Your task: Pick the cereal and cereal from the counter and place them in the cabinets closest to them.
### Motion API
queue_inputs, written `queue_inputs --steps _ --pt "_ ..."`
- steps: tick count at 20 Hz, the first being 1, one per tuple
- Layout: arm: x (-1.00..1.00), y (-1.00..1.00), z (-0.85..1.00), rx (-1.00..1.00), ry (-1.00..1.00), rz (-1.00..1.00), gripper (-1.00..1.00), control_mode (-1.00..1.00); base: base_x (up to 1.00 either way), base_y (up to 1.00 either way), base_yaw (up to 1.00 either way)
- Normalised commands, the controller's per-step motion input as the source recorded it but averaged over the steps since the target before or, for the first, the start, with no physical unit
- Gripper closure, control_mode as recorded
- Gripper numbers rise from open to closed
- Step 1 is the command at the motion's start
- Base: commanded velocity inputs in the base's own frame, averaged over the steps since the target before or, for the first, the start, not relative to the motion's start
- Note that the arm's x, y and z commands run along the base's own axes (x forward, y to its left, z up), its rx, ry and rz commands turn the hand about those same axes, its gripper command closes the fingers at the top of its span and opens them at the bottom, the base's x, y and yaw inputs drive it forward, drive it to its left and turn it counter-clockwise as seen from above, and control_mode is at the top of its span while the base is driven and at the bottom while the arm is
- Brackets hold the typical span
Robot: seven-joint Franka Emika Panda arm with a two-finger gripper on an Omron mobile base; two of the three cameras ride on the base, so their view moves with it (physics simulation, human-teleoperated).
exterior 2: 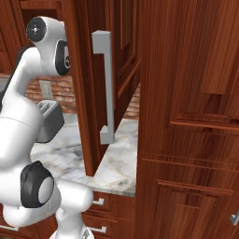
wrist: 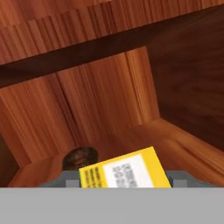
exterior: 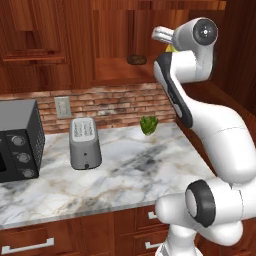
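Note:
A yellow cereal box (wrist: pixel 124 170) with a white label sits tilted between my fingers at the bottom of the hand view. My gripper (wrist: pixel 124 180) is shut on it, inside the open wall cabinet and just above its wooden shelf (wrist: pixel 175 140). In the left base view the arm reaches up to that cabinet (exterior: pixel 115 70), and a corner of the yellow box (exterior: pixel 171 48) peeks out behind the hand (exterior: pixel 163 35). The marble counter (exterior: pixel 125 170) lies below.
A dark brown round item (wrist: pixel 80 157) sits on the shelf just behind the box (exterior: pixel 136 59). On the counter stand a grey toaster (exterior: pixel 84 142), a black microwave (exterior: pixel 17 142) and a green vegetable (exterior: pixel 148 124). An open cabinet door with a silver handle (exterior 2: pixel 105 86) stands right of the arm.

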Motion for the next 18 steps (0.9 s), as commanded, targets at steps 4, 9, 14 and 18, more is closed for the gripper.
queue_inputs --steps 4,9,14,18 --pt "0.45 0.0 -0.12 -0.07 0.08 -0.05 1.0 -1.0 0.0 0.0 0.0" --pt "0.47 0.0 0.0 -0.02 0.02 -0.03 1.0 -1.0 0.0 0.0 0.0" --pt "0.51 0.0 0.0 0.0 0.01 -0.01 1.0 -1.0 0.0 0.0 0.0" --pt "0.47 0.0 0.0 0.0 0.01 0.0 1.0 -1.0 0.0 0.0 0.0"
